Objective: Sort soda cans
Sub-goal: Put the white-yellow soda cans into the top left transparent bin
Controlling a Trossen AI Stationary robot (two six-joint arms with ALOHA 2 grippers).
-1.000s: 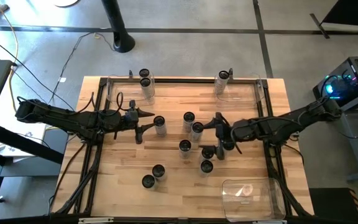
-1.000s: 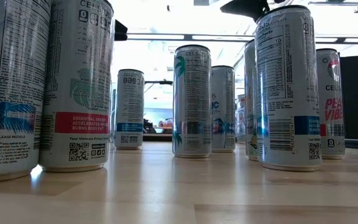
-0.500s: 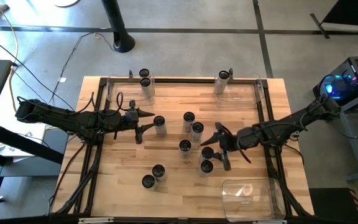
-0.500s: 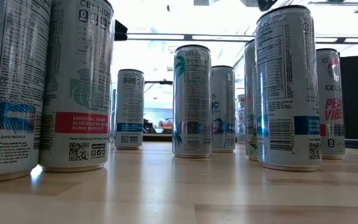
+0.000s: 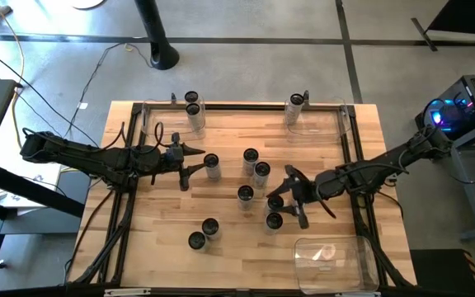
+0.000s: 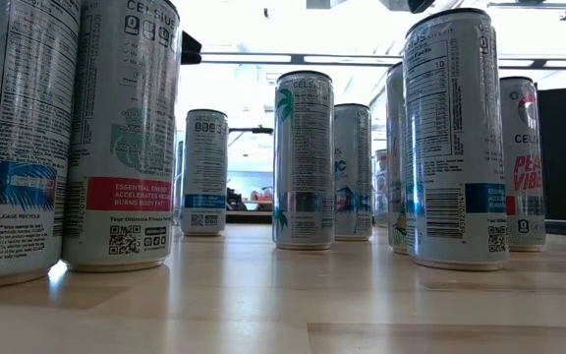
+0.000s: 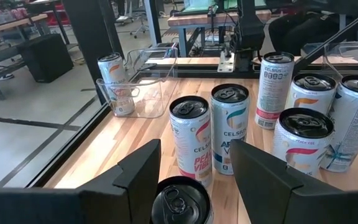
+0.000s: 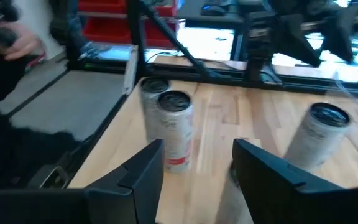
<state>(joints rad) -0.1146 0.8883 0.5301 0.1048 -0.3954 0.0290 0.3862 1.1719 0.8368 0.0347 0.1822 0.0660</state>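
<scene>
Straddling slim white dark-topped soda can (image 5: pixel 275 203) at centre-right of high view, right gripper (image 5: pixel 289 196) part open, holding nothing. Advice: centre fingers, close gently, lift straight; second can (image 5: pixel 274 221) just below, easily toppled. Left gripper (image 5: pixel 195 162) at centre-left, part open near another can (image 7: pixel 180 201). Clear plastic rectangular bin (image 5: pixel 361 261) lower right.

Soda cans (image 6: pixel 304 157) upright on wooden table (image 6: pixel 283 305); biggest at left and right edges, smaller ones mid-frame behind.
</scene>
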